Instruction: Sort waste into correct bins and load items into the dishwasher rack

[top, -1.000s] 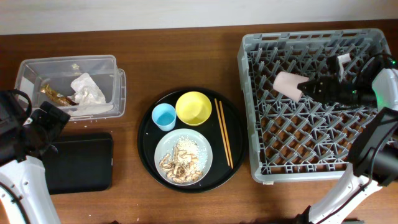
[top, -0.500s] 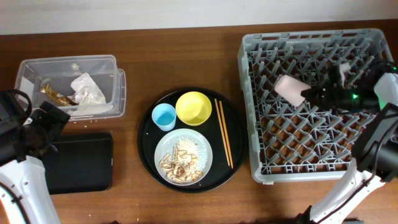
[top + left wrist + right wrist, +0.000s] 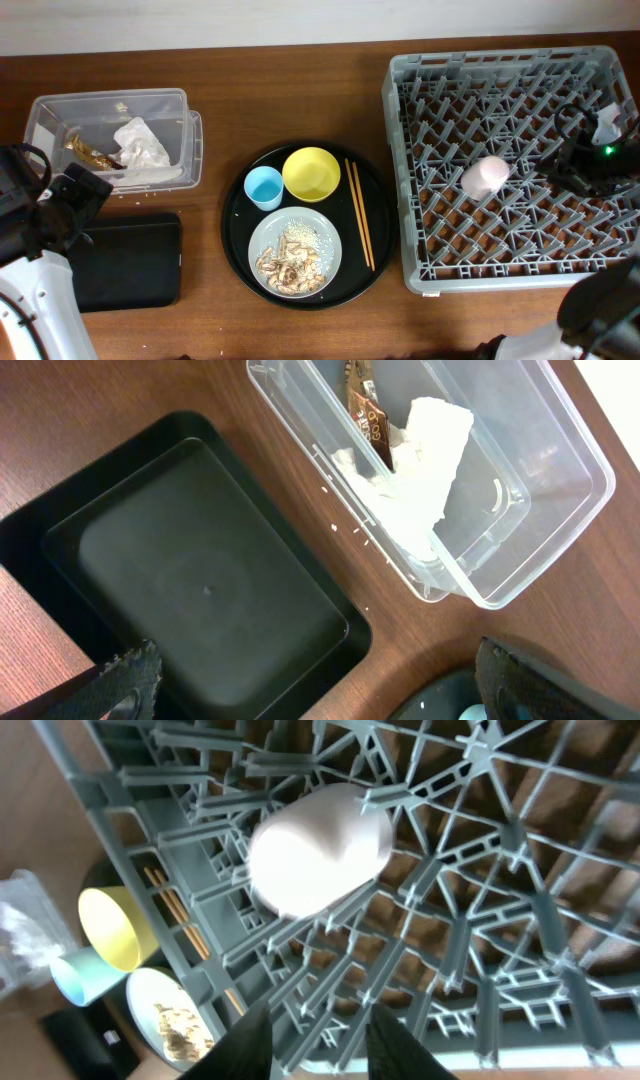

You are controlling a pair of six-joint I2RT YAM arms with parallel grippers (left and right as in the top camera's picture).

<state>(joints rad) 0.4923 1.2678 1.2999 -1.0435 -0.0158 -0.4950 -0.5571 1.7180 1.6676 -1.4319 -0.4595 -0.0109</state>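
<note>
The pink cup (image 3: 484,176) lies on its side on the pegs of the grey dishwasher rack (image 3: 400,180); it also shows in the right wrist view (image 3: 320,848). My right gripper (image 3: 318,1038) is open and empty, drawn back to the cup's right. The yellow bowl (image 3: 311,173), light-blue cup (image 3: 264,187) and plate (image 3: 325,235) with food scraps (image 3: 290,262) sit on the round black tray (image 3: 237,240). The clear tub (image 3: 160,100) holds the napkin (image 3: 425,440) and wrapper (image 3: 366,415). My left gripper (image 3: 320,685) is open over the black rectangular tray (image 3: 200,580).
Wooden chopsticks (image 3: 359,213) lie on the right side of the round tray. The rack fills the right side of the table. A few crumbs lie on the wood beside the clear tub.
My right gripper let go of the pink cup, which now lies on the rack's pegs lower and further right. The gripper has drawn back to the right. The left arm has not moved.
</note>
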